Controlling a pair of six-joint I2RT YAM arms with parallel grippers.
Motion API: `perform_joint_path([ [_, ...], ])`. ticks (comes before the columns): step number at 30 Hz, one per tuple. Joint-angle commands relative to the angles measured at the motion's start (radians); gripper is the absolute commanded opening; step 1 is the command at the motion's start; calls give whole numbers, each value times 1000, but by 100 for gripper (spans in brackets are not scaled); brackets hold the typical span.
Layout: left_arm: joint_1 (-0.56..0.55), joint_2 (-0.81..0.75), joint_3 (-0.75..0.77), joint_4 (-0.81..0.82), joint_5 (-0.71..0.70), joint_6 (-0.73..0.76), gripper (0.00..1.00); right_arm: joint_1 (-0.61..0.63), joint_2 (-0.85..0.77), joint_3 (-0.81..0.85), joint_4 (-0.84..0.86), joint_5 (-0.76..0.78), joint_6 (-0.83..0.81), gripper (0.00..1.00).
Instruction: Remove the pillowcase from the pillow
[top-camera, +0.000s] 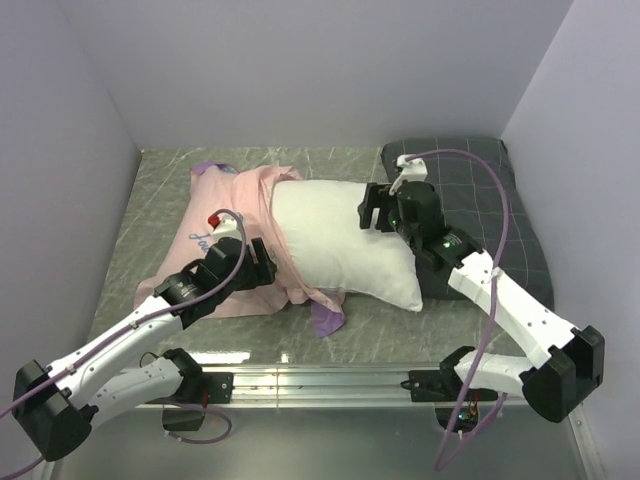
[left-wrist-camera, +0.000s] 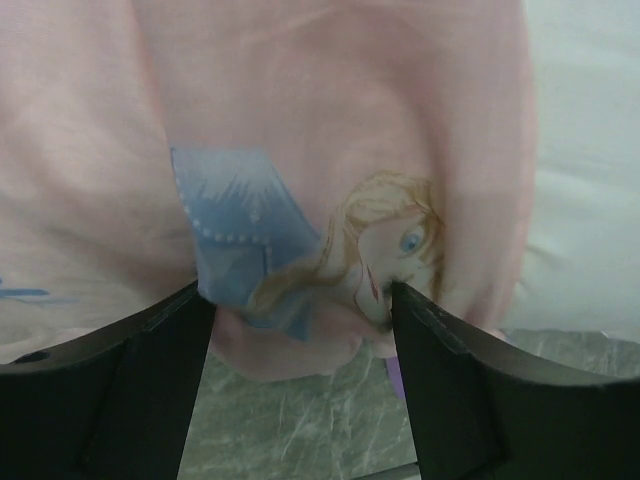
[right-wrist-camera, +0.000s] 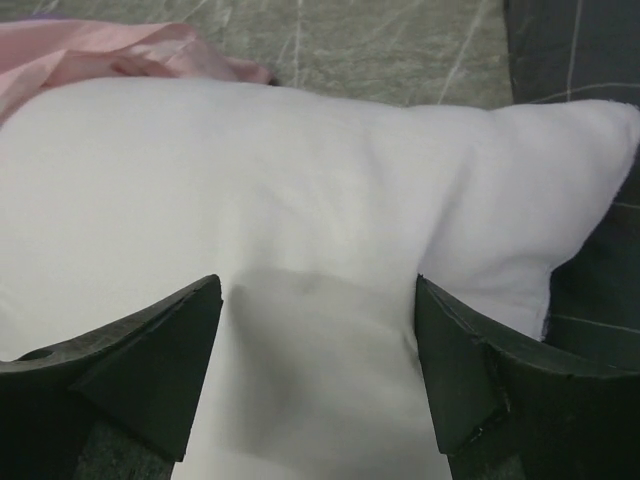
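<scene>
Left wrist view: left gripper (left-wrist-camera: 300, 300) jaws held wide apart, nothing pinched. Thin pink pillowcase (left-wrist-camera: 300, 150) seen between them, soft and wrinkled, princess printed on it. Top view: pillowcase bunched on grey stone-look table (top-camera: 160, 190), wrapped round left end of pillow (top-camera: 340, 235). Pillow fat, white, smooth, mostly bare. Right gripper (right-wrist-camera: 318, 300) jaws spread wide just over pillow, nothing gripped. Pillow's right end touched by dark checked pillow (top-camera: 520, 220).
</scene>
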Motion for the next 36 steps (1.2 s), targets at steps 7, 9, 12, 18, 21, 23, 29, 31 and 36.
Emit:
perform_joint_path([
  [7, -7, 81, -60, 124, -94, -102, 51, 239, -49, 29, -27, 67, -153, 86],
  [9, -7, 84, -62, 123, -103, -105, 39, 310, -31, 20, -18, 72, -178, 87],
  [12, -7, 70, -56, 107, -122, -105, 16, 399, 26, 3, -9, 113, -204, 88],
  [18, -2, 29, -48, 60, -166, -91, 5, 485, 166, -27, 14, 221, -198, 89],
  [21, 5, 12, -37, 43, -177, -85, 2, 485, 227, -7, -13, 320, -179, 78],
  [23, 27, 7, -30, 28, -188, -74, 0, 480, 273, 30, -38, 368, -167, 49],
  [29, 243, -37, -11, 5, -114, 18, 0, 408, 235, 119, -119, 389, -130, 0],
  [31, 379, -62, 9, -5, -91, 30, 0, 371, 189, 139, -138, 348, -118, 0],
  [36, 603, -79, 87, 0, -65, 24, 1, 255, 99, 174, -174, 281, -96, 0],
])
